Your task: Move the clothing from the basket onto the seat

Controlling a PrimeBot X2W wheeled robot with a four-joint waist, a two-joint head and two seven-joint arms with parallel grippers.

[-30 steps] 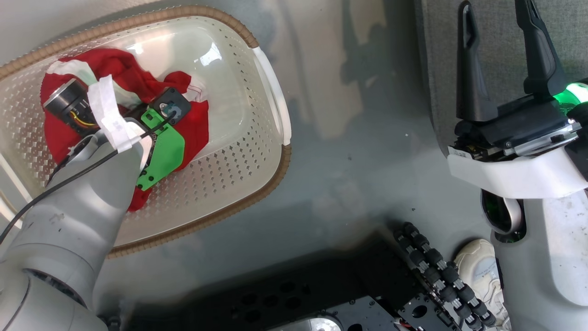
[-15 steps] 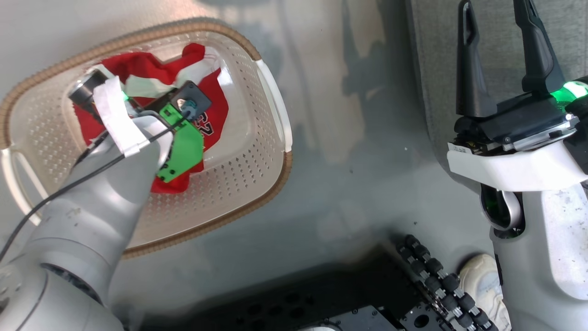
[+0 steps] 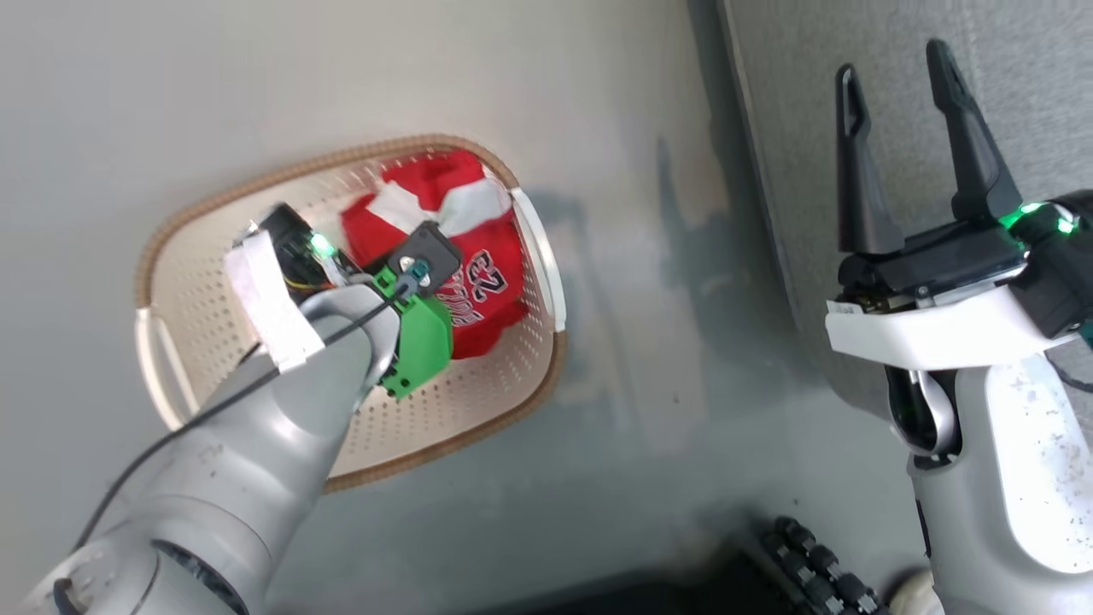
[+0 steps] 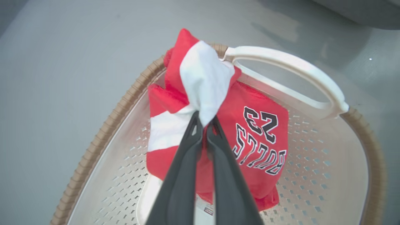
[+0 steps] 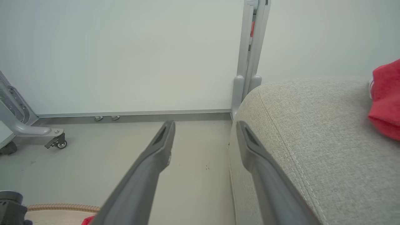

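The left gripper (image 4: 203, 120) is closed on the clothing (image 4: 250, 150), its two dark fingers pressed together on a white fold at the top of the red bundle. The bundle hangs below that pinch within the outline of the basket (image 3: 196, 376), near the white side handle (image 4: 290, 62). You cannot tell from these views whether its lower edge rests on the basket bottom. Treat the fabric as light, soft and limp: it drapes freely, has no stiffness, and will swing and trail below the grip point. It is not fragile, but smooth sports fabric may creep out of a narrow pinch, and a grip on a single fold can let the other layers unfold and drop lower. Expect a hanging edge to catch on the brown rim or the handle if you carry it sideways too low. If the grip fails, retake it on a bunched ridge several layers thick, near the middle of the bundle, not on a thin single edge. The right gripper (image 3: 891, 61) has its fingers spread wide and holds nothing. It hangs beside the edge of the seat (image 5: 312, 140), which stands well apart from the basket across bare floor (image 3: 649, 342). Another red garment (image 5: 386, 100) lies on the seat.
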